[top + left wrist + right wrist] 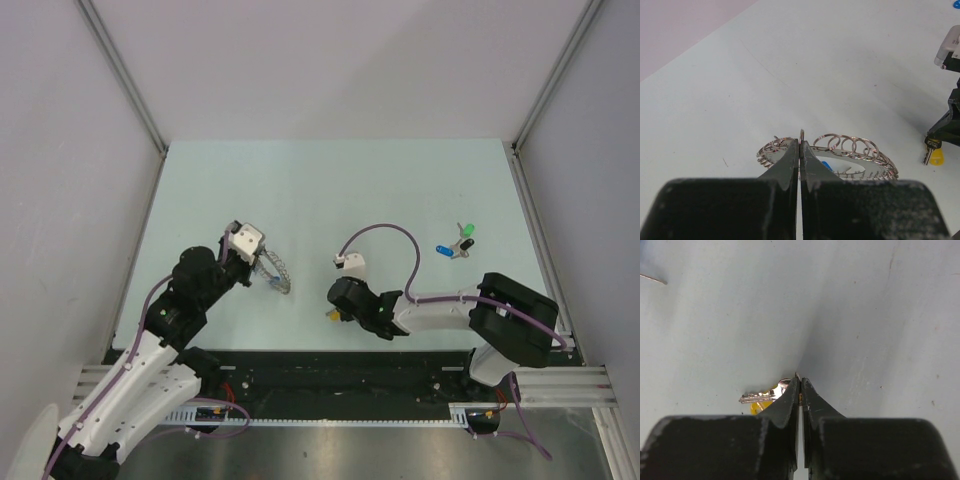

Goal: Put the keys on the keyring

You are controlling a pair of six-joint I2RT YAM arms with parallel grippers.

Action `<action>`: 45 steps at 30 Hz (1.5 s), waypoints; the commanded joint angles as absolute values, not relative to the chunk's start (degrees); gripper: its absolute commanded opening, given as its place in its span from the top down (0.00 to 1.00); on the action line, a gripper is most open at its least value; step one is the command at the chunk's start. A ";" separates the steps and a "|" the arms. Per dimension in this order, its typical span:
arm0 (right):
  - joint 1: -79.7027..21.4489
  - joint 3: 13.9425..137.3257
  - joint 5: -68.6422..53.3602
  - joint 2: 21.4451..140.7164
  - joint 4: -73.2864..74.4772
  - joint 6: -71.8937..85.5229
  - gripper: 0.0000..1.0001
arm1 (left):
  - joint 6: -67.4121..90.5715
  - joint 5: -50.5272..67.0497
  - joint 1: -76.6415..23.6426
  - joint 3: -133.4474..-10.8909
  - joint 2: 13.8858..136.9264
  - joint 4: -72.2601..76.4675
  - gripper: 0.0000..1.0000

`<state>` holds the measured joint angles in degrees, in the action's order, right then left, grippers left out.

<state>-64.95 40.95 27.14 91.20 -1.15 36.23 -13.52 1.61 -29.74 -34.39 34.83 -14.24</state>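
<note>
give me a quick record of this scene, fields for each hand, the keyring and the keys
left hand: shut on the rim of the large dull grey chain-textured metal keyring
right hand: shut on the small silver key with a yellow plastic cap, down at the pale table
loose keys: blue-capped key and green-capped key, together near the right edge, apart from both hands
</note>
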 commanded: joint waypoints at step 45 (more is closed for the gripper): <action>-52.47 55.72 -13.71 60.29 14.15 -14.50 1.00 | -29.79 50.45 -31.46 -47.73 57.39 -12.04 1.00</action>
<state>-51.64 52.75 -12.12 59.40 15.88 -13.69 -27.00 46.39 -30.72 -47.70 58.00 -14.15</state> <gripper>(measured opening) 0.010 0.005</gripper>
